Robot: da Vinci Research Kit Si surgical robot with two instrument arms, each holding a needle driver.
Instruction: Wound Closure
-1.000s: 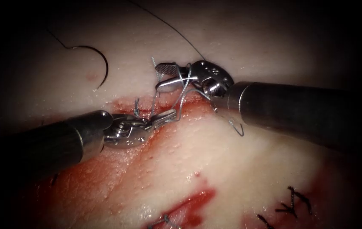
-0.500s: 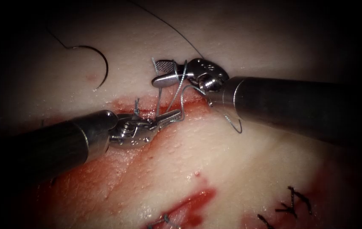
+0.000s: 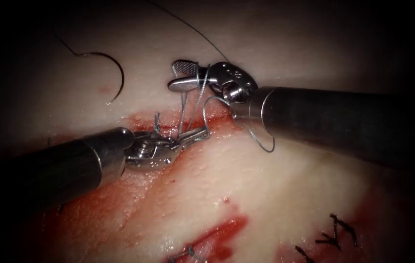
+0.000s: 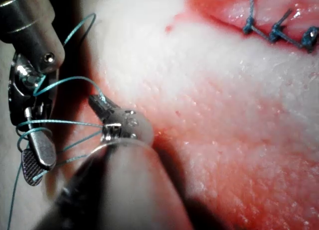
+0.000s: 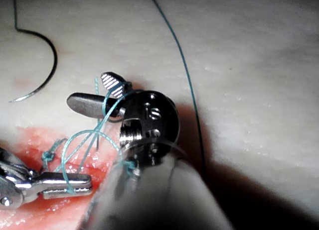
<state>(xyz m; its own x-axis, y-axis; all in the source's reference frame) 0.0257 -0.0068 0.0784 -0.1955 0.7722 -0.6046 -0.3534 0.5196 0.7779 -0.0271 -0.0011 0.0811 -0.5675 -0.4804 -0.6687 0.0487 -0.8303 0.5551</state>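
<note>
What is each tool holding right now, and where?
Left tool grips the thread at the cut. Right tool, open, has thread looped around it. Needle lies free on the tissue.

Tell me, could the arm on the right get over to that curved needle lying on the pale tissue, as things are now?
Probably not freely. The needle lies loose on the tissue left of the right tool, with bare surface between them, but thread is looped around that tool's open jaws and runs to the left tool, which grips it.

One marking can be read, on the metal wrist of the right gripper (image 5: pixel 107 93). It looks like "15" or "IS", stamped into the metal. I cannot tell which of the two it is.
</note>
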